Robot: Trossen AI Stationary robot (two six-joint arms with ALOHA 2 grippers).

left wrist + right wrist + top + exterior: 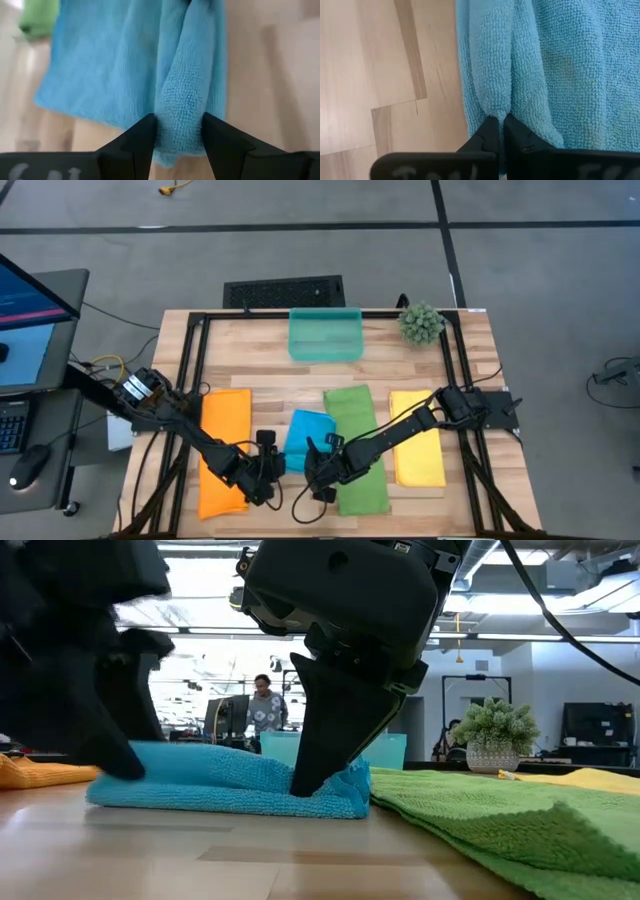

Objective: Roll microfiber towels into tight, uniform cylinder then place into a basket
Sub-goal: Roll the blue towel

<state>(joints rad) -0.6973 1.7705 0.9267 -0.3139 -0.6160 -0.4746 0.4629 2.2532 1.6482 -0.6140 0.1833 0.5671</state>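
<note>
Pinching check: you are gripping the blue towel (306, 438) with only the right gripper at its near edge.
High view: you are seeing the left gripper (268, 463) at the towel's near-left corner and the right gripper (318, 465) at its near-right corner, both equally close. The towel's long axis is running away from the fingers toward the basket (325, 335); orange towel (223, 450) is lying just left, green towel (355, 445) just right, yellow towel (417, 435) beyond.
Low view: the blue towel (230, 783) is lying low on the table (250, 860), a dark finger pressing into its right end; the green towel (500, 820) is touching that end, so side room is tight.
Left wrist view: your fingers (132, 145) are straddling a thick fold of towel (180, 110).
Right wrist view: your fingers (487, 135) are clenched on a thin ridge of towel (560, 70).
Judgement: bare wood beside the edge; rolling room is lying ahead, toward the basket.
</note>
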